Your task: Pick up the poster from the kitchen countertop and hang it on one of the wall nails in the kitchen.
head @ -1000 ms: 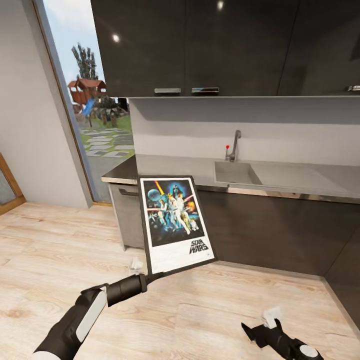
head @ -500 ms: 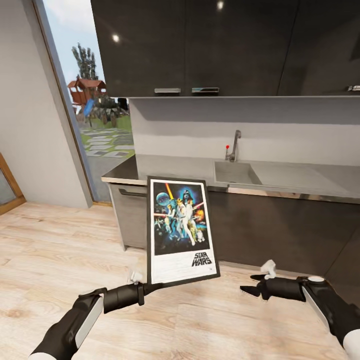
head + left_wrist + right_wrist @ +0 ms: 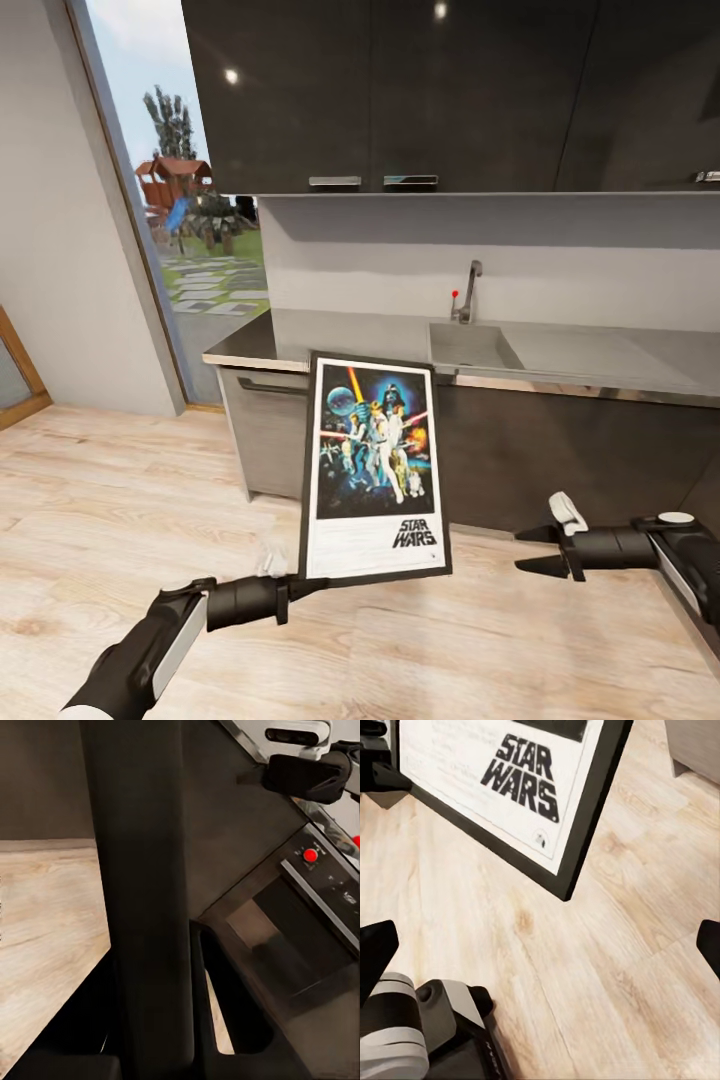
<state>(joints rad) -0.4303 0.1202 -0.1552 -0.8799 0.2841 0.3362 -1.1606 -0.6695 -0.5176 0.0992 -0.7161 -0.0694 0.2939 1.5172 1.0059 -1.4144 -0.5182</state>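
Observation:
The Star Wars poster (image 3: 375, 465) hangs upright in front of the dark cabinet fronts, below the edge of the kitchen countertop (image 3: 380, 335). My left gripper (image 3: 298, 586) is shut on its lower left frame corner. In the left wrist view, the black frame edge (image 3: 135, 907) runs between the gripper's fingers (image 3: 225, 1020). My right gripper (image 3: 535, 551) is open, apart from the poster and level with its lower right corner. In the right wrist view, that corner with the logo (image 3: 521, 772) lies ahead of the open right gripper (image 3: 540, 941). The wall nails are out of view.
A steel sink (image 3: 470, 346) and tap (image 3: 468, 290) are set in the counter. Dark upper cabinets (image 3: 400, 90) hang above. A tall window (image 3: 185, 200) stands at the left beside a grey wall. Pale wood floor (image 3: 100, 500) spreads around me.
The poster has swung from a tilt to upright and shifted right with my left gripper. My right arm has risen and now stands to the poster's right.

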